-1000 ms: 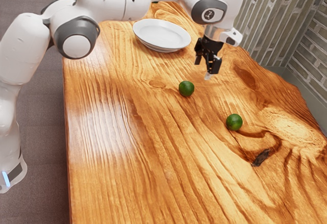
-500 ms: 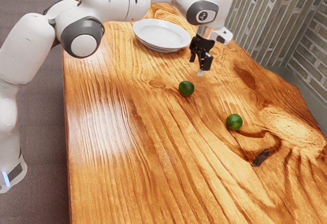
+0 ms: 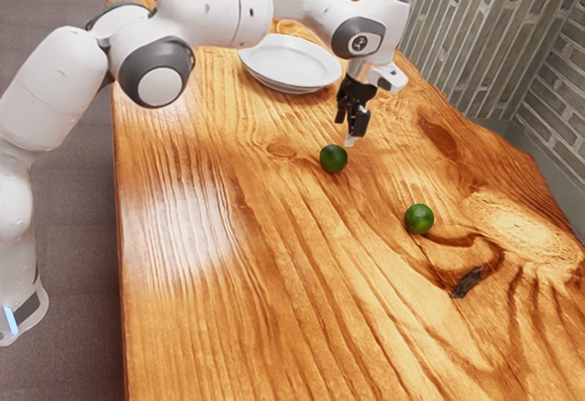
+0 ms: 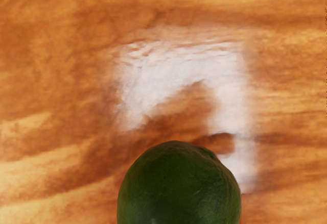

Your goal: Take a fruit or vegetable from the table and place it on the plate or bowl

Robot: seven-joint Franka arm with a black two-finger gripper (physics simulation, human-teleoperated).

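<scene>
Two green limes lie on the wooden table. The nearer lime [image 3: 334, 157] sits just below and slightly to the exterior view's left of my gripper [image 3: 352, 134]; in the wrist view this lime [image 4: 179, 185] looms large right under my hand. My gripper hangs a little above the table, open, with nothing between its fingers. The second lime [image 3: 420, 218] rests farther toward the exterior view's right. A white plate [image 3: 289, 61] stands at the far end of the table, behind my gripper.
The wooden table [image 3: 274, 264] has a dark knot [image 3: 467, 281] near its right side. A pale glare patch [image 4: 173, 76] lies on the wood beyond the lime. A brick wall runs along the exterior view's right.
My gripper has moved toward the exterior view's left and down, closing in on the nearer lime. Both limes and the plate have stayed put.
</scene>
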